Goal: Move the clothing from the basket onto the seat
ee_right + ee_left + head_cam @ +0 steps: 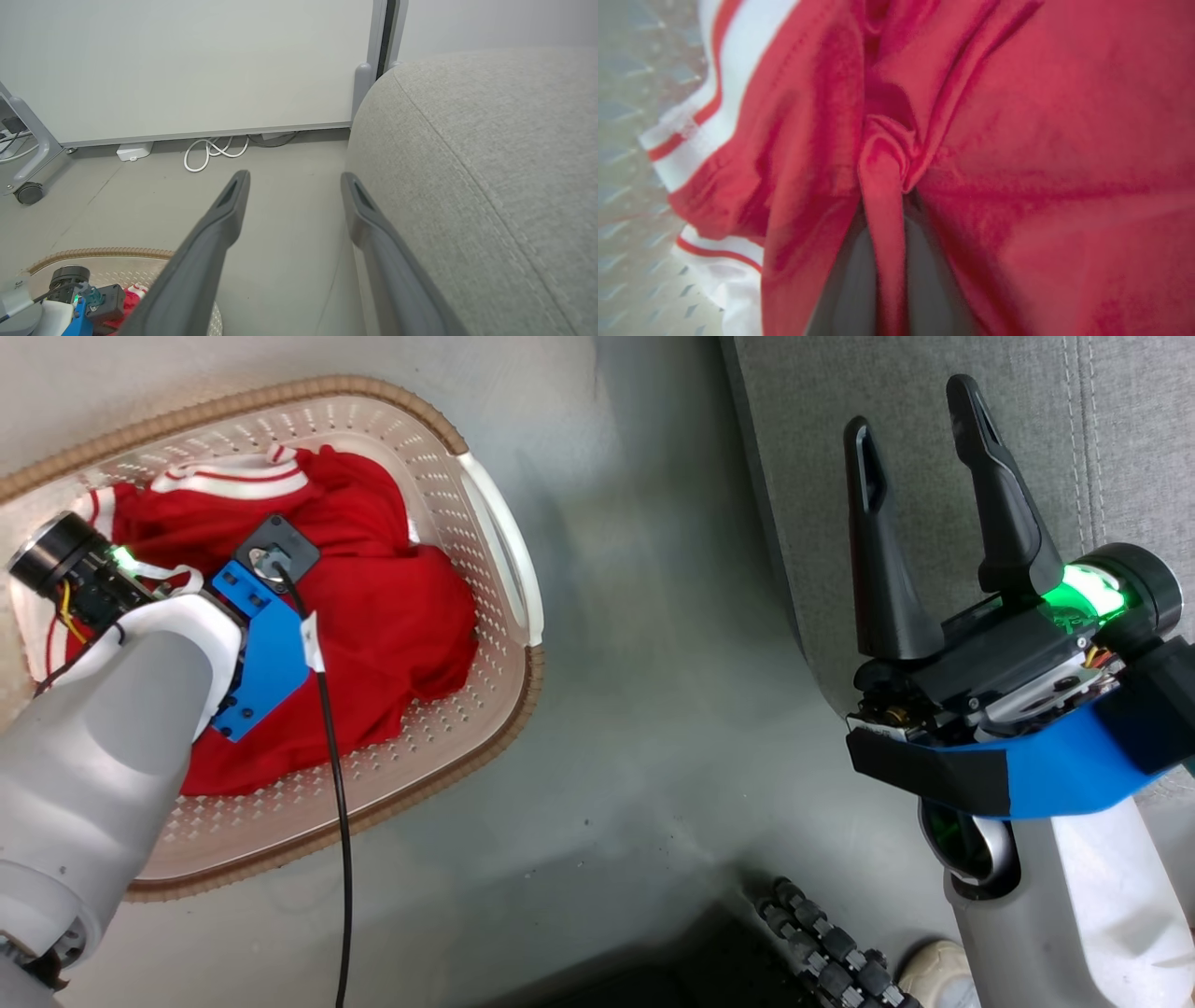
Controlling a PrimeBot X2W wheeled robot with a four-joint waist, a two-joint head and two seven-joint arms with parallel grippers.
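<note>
Clothing: red, heaped inside basket. Left pincer: down in basket, clamped on a raised fold of clothing. Right pincer: well right of basket, against seat, spread apart, holding nothing.

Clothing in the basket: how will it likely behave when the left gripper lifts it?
Probably floppy: the clothing lies crumpled, and a fold bunches between the fingers of the left gripper, so it should drape and trail. Likely light for its bulk, being thin fabric. The sheen hints it might slip from a narrow pinch, or drag over the basket rim.
</note>
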